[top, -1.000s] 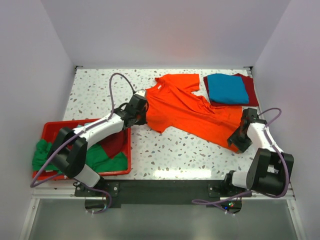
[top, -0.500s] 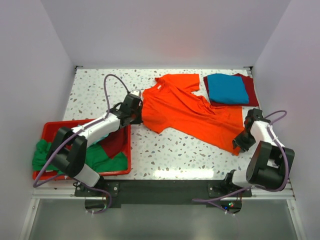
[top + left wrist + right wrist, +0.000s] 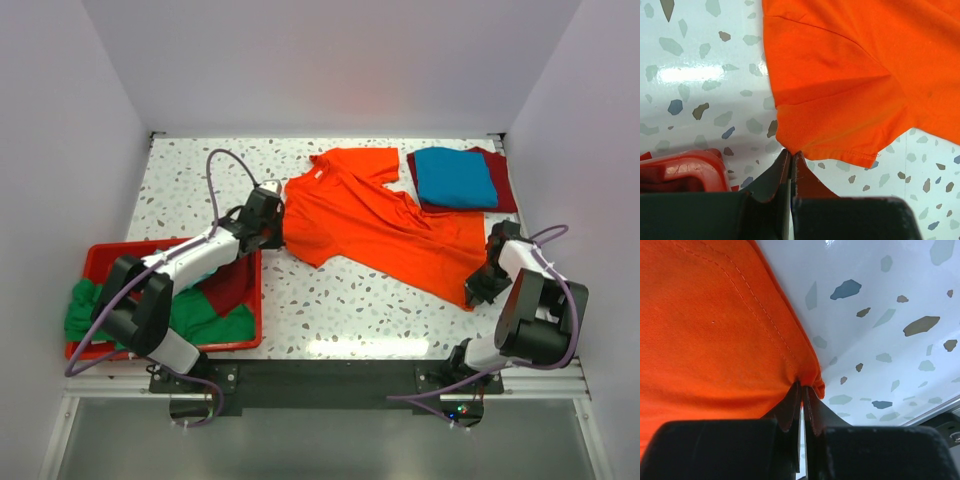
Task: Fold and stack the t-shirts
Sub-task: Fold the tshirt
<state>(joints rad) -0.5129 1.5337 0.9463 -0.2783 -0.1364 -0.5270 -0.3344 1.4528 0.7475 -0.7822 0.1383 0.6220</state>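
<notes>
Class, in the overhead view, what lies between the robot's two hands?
The orange t-shirt, spread out; the left hand pinches its sleeve, the right hand its hem corner. The overhead view shows it.

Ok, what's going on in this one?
Both arms are handling the orange t-shirt spread on the table. The left gripper has its jaws shut on a sleeve edge, the right gripper on a bottom corner. A folded blue t-shirt lies on a dark red t-shirt at the far right. A green t-shirt lies in the red bin.
</notes>
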